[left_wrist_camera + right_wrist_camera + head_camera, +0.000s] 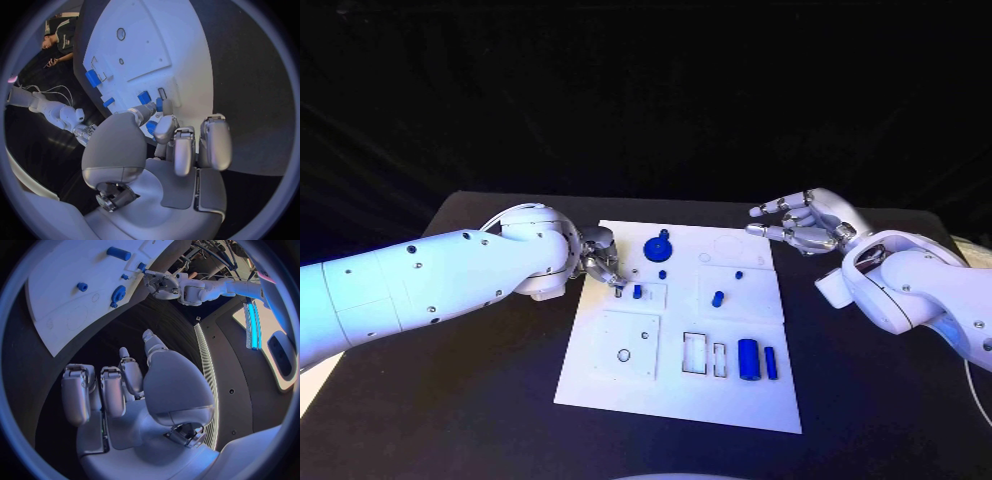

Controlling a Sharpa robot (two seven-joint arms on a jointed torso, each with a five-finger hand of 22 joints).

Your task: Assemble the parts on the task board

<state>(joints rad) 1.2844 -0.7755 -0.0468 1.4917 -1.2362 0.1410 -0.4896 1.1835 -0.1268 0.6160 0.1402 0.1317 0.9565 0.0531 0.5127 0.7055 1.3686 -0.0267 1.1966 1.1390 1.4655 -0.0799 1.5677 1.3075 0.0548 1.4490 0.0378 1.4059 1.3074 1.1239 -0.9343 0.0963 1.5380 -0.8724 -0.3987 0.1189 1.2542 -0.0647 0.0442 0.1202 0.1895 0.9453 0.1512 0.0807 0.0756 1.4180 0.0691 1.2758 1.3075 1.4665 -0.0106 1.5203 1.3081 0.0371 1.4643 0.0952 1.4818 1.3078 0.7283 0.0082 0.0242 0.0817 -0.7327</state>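
Observation:
The white task board [733, 400] lies in the middle of the table. On it are a round blue part [658, 247], a blue peg [717, 298], a blue cylinder [749, 358] and a thin blue bar [770, 364]. My left hand [600, 258] hovers over the board's left edge. In the left wrist view its fingers [175, 145] and thumb pinch a small blue part [156, 115] beside a narrow slot [162, 93] and a square blue piece [144, 97]. My right hand [798, 225] hangs above the board's far right corner, fingers apart and holding nothing.
Two small blue studs [662, 273] [737, 272] stand mid-board. Empty rectangular recesses [694, 352] and a panel with a round hole [623, 354] lie on the board's near half. The black table [488, 400] surrounds the board.

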